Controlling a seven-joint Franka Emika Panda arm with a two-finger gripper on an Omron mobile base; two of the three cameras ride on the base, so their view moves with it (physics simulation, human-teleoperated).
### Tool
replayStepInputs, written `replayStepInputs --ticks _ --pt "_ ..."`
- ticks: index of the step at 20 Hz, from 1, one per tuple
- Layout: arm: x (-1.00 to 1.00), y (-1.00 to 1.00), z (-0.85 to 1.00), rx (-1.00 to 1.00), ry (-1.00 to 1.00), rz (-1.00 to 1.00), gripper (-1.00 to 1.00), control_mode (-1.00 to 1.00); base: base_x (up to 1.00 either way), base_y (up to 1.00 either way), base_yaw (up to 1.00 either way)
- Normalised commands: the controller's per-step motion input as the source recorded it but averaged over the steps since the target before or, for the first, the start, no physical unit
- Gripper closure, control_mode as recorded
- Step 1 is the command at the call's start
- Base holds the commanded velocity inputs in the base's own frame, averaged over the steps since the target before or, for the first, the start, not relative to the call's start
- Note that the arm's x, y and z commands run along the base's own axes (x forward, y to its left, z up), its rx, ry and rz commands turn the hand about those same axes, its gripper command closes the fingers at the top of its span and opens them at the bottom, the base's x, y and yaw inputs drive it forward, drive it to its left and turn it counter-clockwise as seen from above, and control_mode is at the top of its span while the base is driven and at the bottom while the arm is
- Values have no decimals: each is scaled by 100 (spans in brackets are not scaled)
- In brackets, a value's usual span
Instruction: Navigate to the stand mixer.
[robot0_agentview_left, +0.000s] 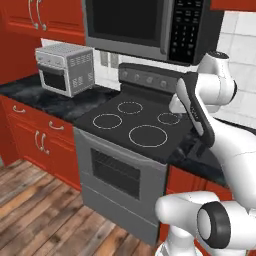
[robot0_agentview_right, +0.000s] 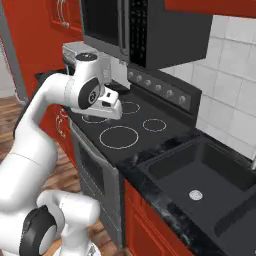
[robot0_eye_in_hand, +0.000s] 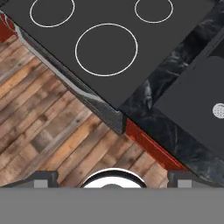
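Observation:
The stand mixer is out of view. My arm is folded above the black cooktop (robot0_agentview_left: 135, 125), with the hand (robot0_agentview_right: 107, 105) hanging over the stove's front part and pointing down. In the hand view my gripper (robot0_eye_in_hand: 112, 178) looks down on the stove's front edge and the wooden floor. Its two dark fingertips (robot0_eye_in_hand: 41, 178) stand far apart at the bottom with nothing between them, so it is open.
A silver toaster oven (robot0_agentview_left: 65, 67) sits on the dark counter left of the stove. A microwave (robot0_agentview_left: 150, 25) hangs above the burners. A black sink (robot0_agentview_right: 200, 175) lies right of the stove. Red cabinets (robot0_agentview_left: 40, 140) line the wall, and wooden floor (robot0_agentview_left: 35, 205) spreads in front.

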Motion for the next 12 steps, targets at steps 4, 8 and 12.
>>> replayStepInputs --ticks 4,8,12 --pt "0 0 0 0 0 0 -100 100 1 0 100" --pt "0 0 0 0 0 0 -100 100 0 0 100" --pt "0 0 0 0 0 0 -100 100 0 1 100"
